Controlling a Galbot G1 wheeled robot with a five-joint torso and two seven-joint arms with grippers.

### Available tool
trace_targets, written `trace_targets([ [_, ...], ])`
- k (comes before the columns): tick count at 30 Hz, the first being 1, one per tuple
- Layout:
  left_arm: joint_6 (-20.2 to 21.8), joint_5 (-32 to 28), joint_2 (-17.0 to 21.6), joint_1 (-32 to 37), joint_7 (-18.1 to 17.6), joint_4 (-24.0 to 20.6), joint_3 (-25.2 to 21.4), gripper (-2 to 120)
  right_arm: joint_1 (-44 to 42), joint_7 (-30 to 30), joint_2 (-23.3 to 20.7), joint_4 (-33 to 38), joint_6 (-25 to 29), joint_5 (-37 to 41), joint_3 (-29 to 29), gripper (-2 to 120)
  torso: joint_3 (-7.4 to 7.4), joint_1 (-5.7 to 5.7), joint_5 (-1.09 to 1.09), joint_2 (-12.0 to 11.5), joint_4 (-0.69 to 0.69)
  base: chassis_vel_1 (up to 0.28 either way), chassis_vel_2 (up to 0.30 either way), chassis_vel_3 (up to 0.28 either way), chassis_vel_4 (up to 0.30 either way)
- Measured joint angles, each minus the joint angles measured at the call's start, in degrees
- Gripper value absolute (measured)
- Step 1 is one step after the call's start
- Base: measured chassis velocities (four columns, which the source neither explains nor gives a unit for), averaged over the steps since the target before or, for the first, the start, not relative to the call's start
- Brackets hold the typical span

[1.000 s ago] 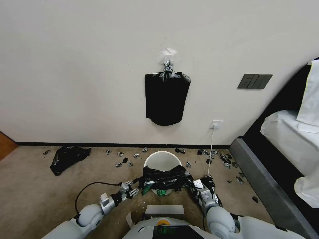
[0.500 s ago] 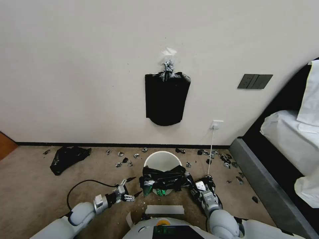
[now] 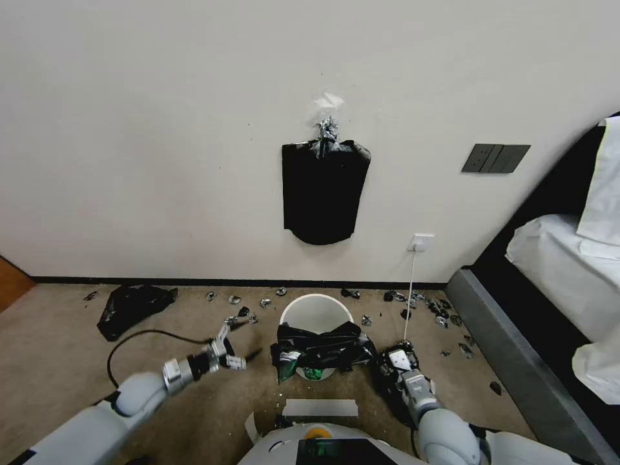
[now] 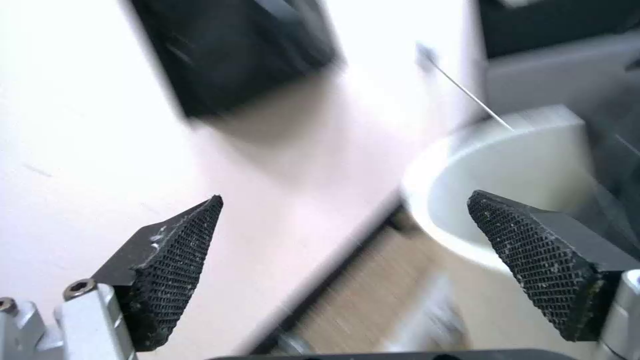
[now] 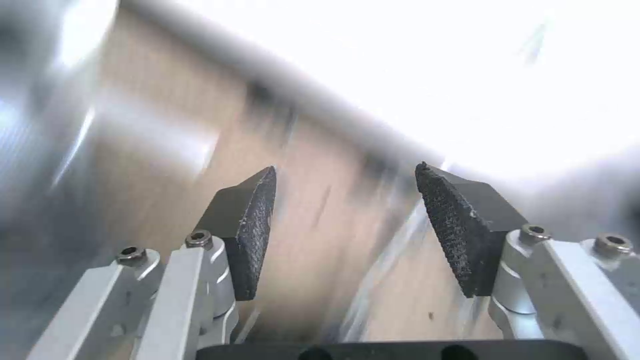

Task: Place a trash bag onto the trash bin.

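Trash bag bunched over near rim of bin, unspread | left gripper and right gripper flank it, both released, empty

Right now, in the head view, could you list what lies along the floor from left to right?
Lumpy black plastic heap → left gripper → trash bag draped over the trash bin → right gripper → grey bed base.
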Motion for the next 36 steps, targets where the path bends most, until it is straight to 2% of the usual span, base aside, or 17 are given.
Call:
trace_targets([
  [1,0.00,0.00,0.00,0.00,0.00,0.00,0.00,97,0.00,0.00,0.00,0.00,0.00,0.00,0.00,58,0.00,0.00,0.00,0.00,0.00,0.000,0.000,0.000,0.000],
  [4,1.39,-1.26,-2.08,0.05,-0.69,-1.54,-1.21,98,4.64,-12.29,-0.68,-3.85,8.00,-4.99,1.87,58,0.00,0.00,0.00,0.00,0.08,0.000,0.000,0.000,0.000],
  [5,1.91,-1.59,-2.47,-0.10,-1.04,-2.04,-1.09,98,5.92,-16.51,-0.87,-4.62,9.44,-4.71,2.18,58,0.00,0.00,-0.02,0.00,0.00,0.000,0.000,0.000,0.000],
  [6,1.91,-1.59,-2.47,-0.10,-1.04,-2.04,-1.09,98,5.92,-16.51,-0.87,-4.62,9.44,-4.71,2.18,58,0.00,0.00,-0.02,0.00,0.00,0.000,0.000,0.000,0.000],
  [8,2.66,-1.89,-3.55,0.48,-1.45,-3.36,-1.51,99,10.79,-27.50,-1.18,-6.79,12.06,-2.33,1.32,58,0.00,0.00,-0.01,0.00,-0.03,0.000,0.000,0.000,0.000],
  [9,2.66,-1.89,-3.55,0.48,-1.45,-3.36,-1.51,99,10.79,-27.50,-1.18,-6.79,12.06,-2.33,1.32,58,0.00,0.00,-0.01,0.00,-0.03,0.000,0.000,0.000,0.000],
  [13,4.06,-1.92,-5.52,2.02,-1.77,-5.45,-3.22,99,24.56,-46.82,0.32,-13.05,13.67,-0.20,-6.85,58,0.00,0.00,0.00,-0.01,0.03,0.000,0.000,0.000,0.000],
  [14,4.06,-1.92,-5.52,2.02,-1.77,-5.45,-3.22,99,24.56,-46.82,0.32,-13.05,13.67,-0.20,-6.85,58,0.00,0.00,0.00,-0.01,0.03,0.000,0.000,0.000,0.000],
  [17,4.95,-1.92,-6.85,3.64,-1.92,-6.88,-4.88,99,36.66,-56.06,2.96,-17.91,10.24,2.80,-14.83,58,0.00,0.00,-0.02,0.00,0.00,0.000,0.000,0.000,0.000],
  [22,5.49,-1.86,-7.76,5.38,-1.93,-7.86,-6.64,99,47.17,-63.25,6.45,-21.81,5.54,5.51,-20.93,57,0.00,0.00,0.01,0.00,0.03,0.000,0.000,0.000,0.000],
  [24,5.69,-1.74,-8.65,6.28,-1.93,-8.21,-7.84,99,54.78,-66.37,9.62,-24.24,-0.05,8.34,-26.35,58,0.01,0.00,-0.04,0.00,0.02,0.000,0.000,0.000,0.000],
  [26,5.76,-1.71,-9.04,6.55,-1.92,-8.39,-8.26,99,56.84,-68.32,10.90,-25.46,-1.14,8.67,-27.84,57,0.01,0.00,-0.02,0.00,0.03,0.000,0.000,0.000,0.000],
  [29,6.00,-1.51,-10.32,7.50,-1.88,-9.14,-9.36,99,63.15,-76.01,16.31,-30.41,-5.31,6.15,-31.99,58,0.00,0.00,-0.02,0.00,0.01,0.000,0.000,0.000,0.000],
  [31,6.02,-1.32,-10.64,7.78,-1.86,-9.35,-9.63,99,64.36,-77.03,17.55,-31.58,-5.80,5.44,-32.95,58,0.00,0.00,-0.01,0.00,0.02,0.000,0.000,0.000,0.000],
  [33,6.02,-0.46,-11.68,8.87,-1.77,-10.08,-10.58,99,67.82,-79.71,21.85,-36.10,-7.42,2.96,-35.98,57,0.01,0.00,-0.02,-0.01,0.03,0.000,0.000,0.000,0.000],
  [34,6.02,-0.46,-11.68,8.87,-1.77,-10.08,-10.58,99,67.82,-79.71,21.85,-36.10,-7.42,2.96,-35.98,57,0.01,0.00,-0.02,-0.01,0.03,0.000,0.000,0.000,0.000],
  [36,6.02,-0.10,-12.44,9.96,-1.68,-10.74,-11.28,99,70.04,-82.47,25.15,-40.61,-7.58,0.41,-37.64,57,0.00,0.00,-0.02,0.00,0.03,0.000,0.000,0.000,0.000],
])
